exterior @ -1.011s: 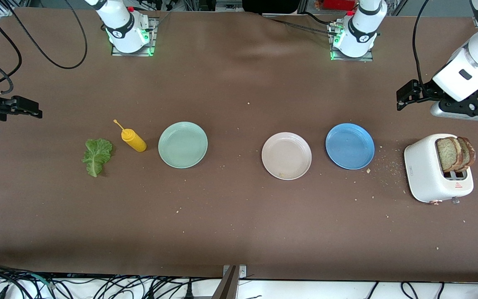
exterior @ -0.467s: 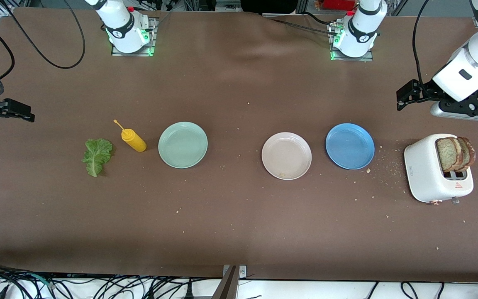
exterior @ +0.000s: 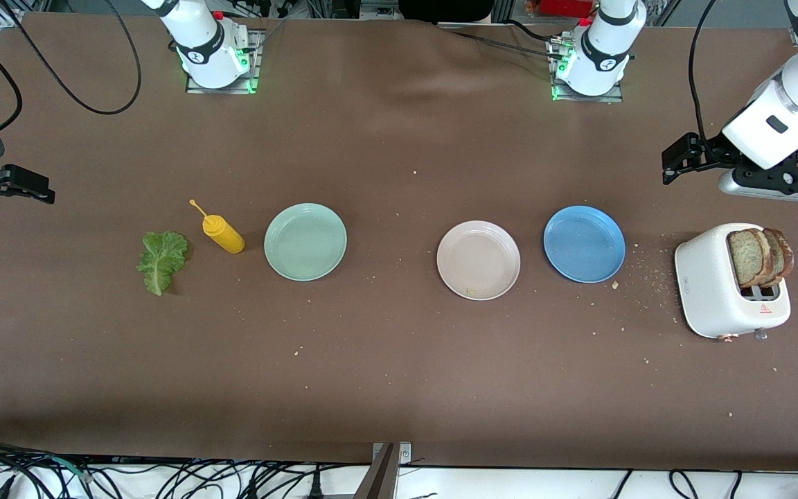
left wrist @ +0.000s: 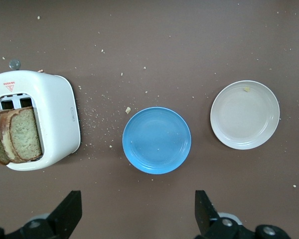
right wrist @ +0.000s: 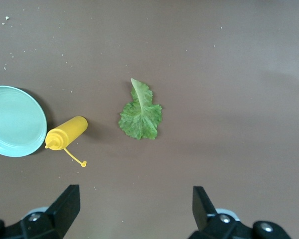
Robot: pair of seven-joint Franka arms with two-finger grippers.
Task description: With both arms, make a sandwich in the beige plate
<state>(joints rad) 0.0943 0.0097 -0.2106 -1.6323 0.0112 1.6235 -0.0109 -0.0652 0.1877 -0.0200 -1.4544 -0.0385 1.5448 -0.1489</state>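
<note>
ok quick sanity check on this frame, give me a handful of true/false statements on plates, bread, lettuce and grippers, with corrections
1. The beige plate already holds a bread slice. False: apart from a crumb or two it is bare.
2. The bread slices stand in the white toaster. True.
3. The lettuce leaf lies on the mint-green plate. False: it lies on the table, with the yellow squeeze bottle between it and that plate.
4. The left gripper is open and holds nothing. True; it hangs over the table near the toaster and the blue plate.
5. The right gripper is shut on the lettuce leaf. False: it is open, up over the table near the leaf.
</note>
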